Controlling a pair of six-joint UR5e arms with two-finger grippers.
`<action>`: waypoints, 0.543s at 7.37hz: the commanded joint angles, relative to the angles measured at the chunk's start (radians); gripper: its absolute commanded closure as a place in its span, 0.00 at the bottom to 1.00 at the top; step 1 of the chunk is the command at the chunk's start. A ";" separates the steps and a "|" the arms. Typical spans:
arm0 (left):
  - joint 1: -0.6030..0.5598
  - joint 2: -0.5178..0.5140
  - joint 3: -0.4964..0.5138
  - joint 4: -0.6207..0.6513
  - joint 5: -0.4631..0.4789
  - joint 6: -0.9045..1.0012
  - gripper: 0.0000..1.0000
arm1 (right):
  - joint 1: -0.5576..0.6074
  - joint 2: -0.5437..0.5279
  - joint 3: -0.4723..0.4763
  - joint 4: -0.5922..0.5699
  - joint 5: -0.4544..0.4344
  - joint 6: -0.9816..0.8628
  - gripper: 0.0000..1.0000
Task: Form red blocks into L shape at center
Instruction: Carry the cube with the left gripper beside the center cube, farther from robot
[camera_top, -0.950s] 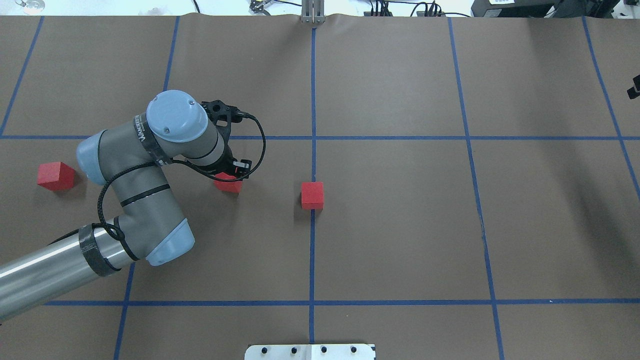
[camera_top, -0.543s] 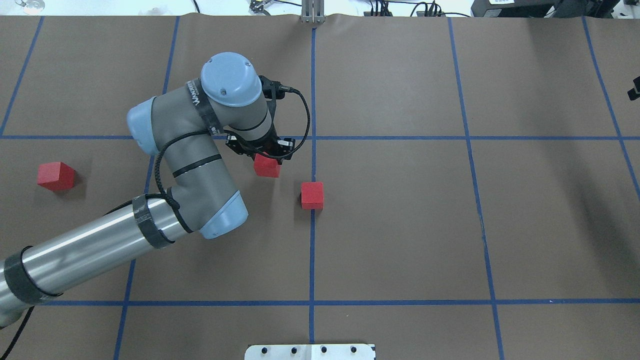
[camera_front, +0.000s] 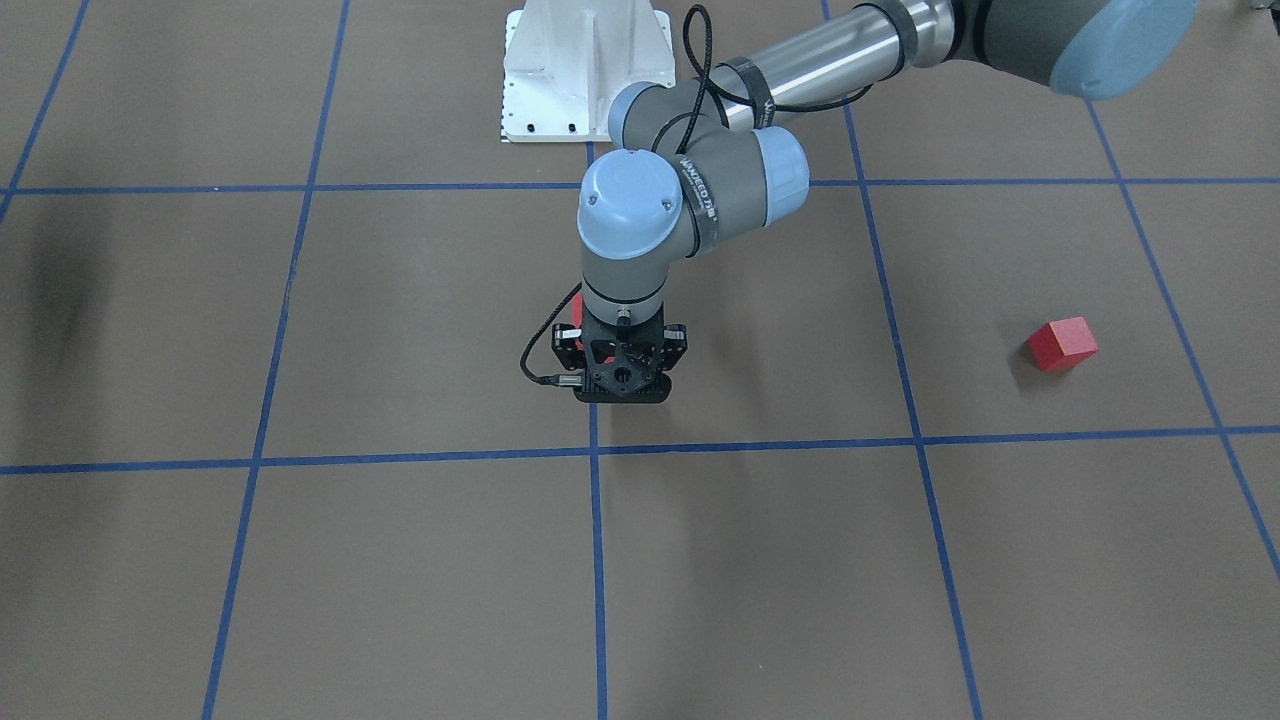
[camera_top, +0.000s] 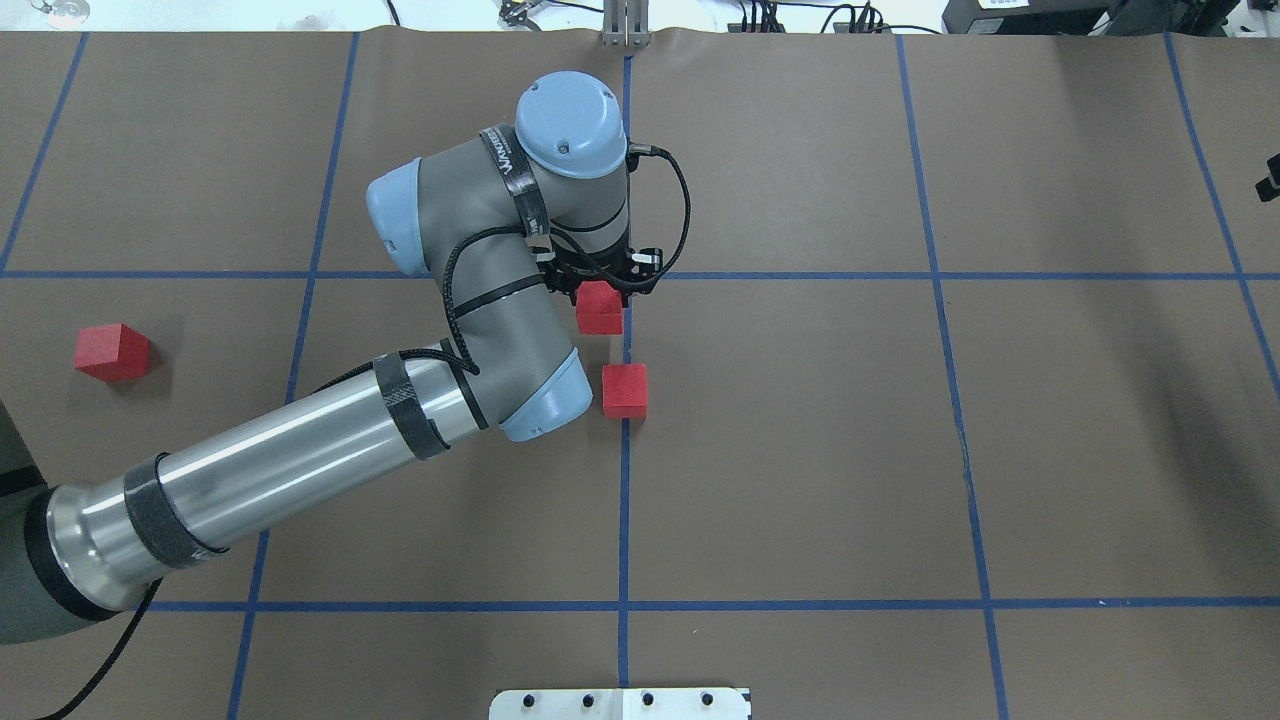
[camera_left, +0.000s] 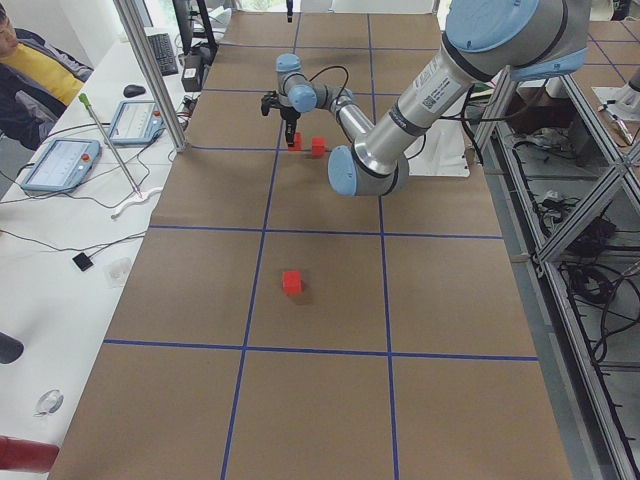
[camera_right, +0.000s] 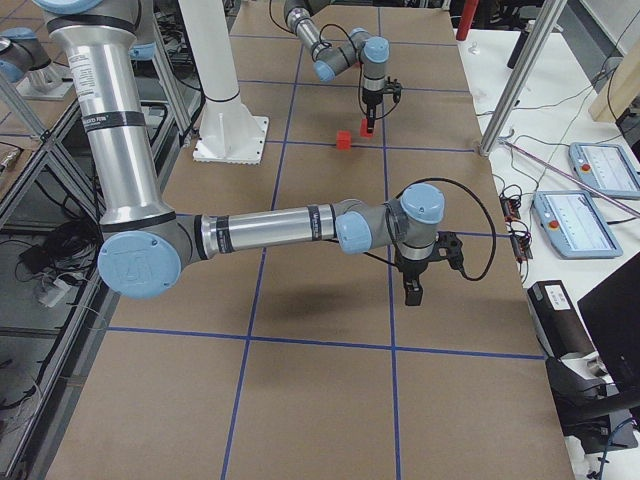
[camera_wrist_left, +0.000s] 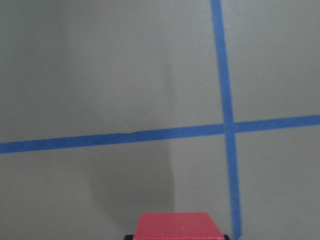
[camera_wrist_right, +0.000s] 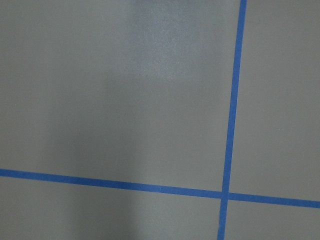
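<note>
Red block (camera_wrist_left: 180, 226) cut by bottom edge; right pincer (camera_right: 411, 296) state unclear.

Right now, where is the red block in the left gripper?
Overhead view: the held block is in the left gripper, just left of the centre tape line, beyond the resting block on that line.

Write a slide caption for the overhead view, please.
Left end effector holds a red block near the centre block; a third block sits far left.

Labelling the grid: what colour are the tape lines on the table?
Blue; the tape lines show best overhead.
</note>
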 joint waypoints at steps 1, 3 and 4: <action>0.039 -0.007 0.008 -0.001 0.033 -0.039 1.00 | 0.000 0.000 0.000 0.000 -0.001 0.001 0.01; 0.047 -0.007 0.007 -0.001 0.033 -0.039 1.00 | 0.000 -0.005 0.000 0.000 0.000 0.000 0.01; 0.051 -0.007 0.007 -0.001 0.033 -0.041 1.00 | 0.000 -0.005 0.000 0.000 -0.001 0.003 0.00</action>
